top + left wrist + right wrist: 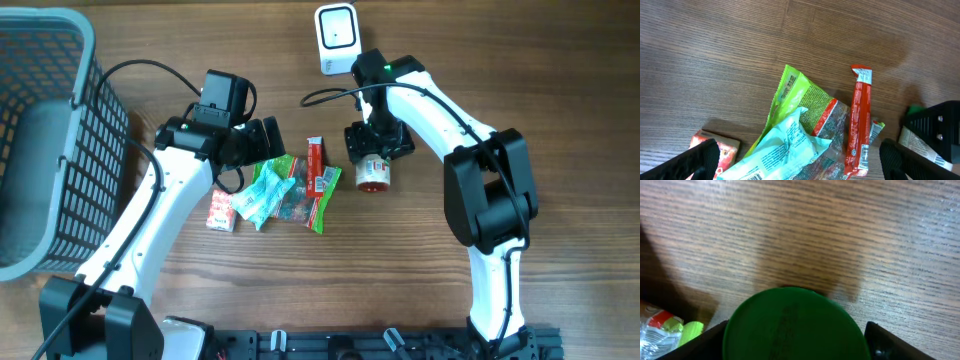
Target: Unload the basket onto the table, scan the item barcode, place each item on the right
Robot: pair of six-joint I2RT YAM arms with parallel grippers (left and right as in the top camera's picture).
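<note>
Wooden table.

Nearest, left of centre: a small red-and-white carton lies flat. Just right of it a pale blue packet lies across a green packet, and the two overlap. A red stick packet lies on the far right part of the green packet, touching it, with its long axis running near to far.

Left gripper: above the pile of packets, jaws spread wide. One finger is on the carton side, the other to the right past the red stick. Nothing is pinched between them.

Just right of the pile, near table centre: the jar, white-and-red label showing from overhead, with a green lid.

Right gripper: at the jar, one finger on either side of the lid. One finger looks to be against the rim. The other is close, contact unclear. Cannot tell whether the lid is pinched or only straddled, nor whether the jar rests on the table.

Left side, running near to far: a dark mesh basket.

Farthest: a white scanner at the far edge, apart from the jar, farther back and slightly left of it.
</note>
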